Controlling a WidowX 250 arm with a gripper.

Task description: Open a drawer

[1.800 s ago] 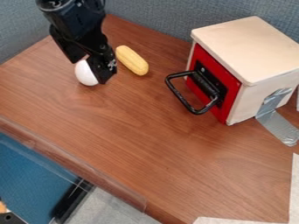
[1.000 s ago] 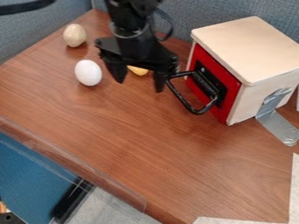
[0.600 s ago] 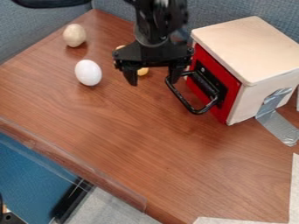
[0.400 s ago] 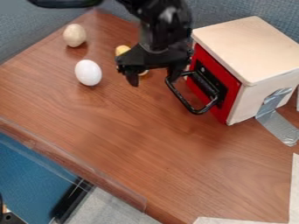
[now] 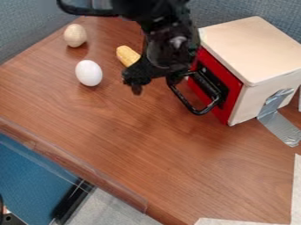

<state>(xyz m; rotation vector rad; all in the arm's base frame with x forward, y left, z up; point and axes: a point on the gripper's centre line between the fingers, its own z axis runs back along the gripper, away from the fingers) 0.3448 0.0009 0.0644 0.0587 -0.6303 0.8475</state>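
I have my end effector point(image 5: 156, 83) just off the red front of the wooden box point(image 5: 253, 48), at that front's far end, with my two fingers spread wide and a gap between them; one finger is right by the box's black handle point(image 5: 183, 99), though I cannot tell whether it touches; the drawer front point(image 5: 236, 90) is the box's red face, lying flush with the box, its handle sticking out over the table point(image 5: 117, 132).

Around the box I count two egg-shaped things and one corn cob; the yellow corn cob point(image 5: 127, 56) lies out from the box's red front, the nearest of the three to the box, partly covered by me and close at my side; the white egg point(image 5: 89, 73) lies farther out from that front, and the beige egg point(image 5: 75, 35) is the farthest from the box; neither egg lies between me and the handle; what does overlap the box's front and the near part of the handle is my own body.

One box, one handle; silver tape point(image 5: 281, 125) runs from the box's side down to the table, and pale sheeting point(image 5: 297, 193) lies beyond that taped side.
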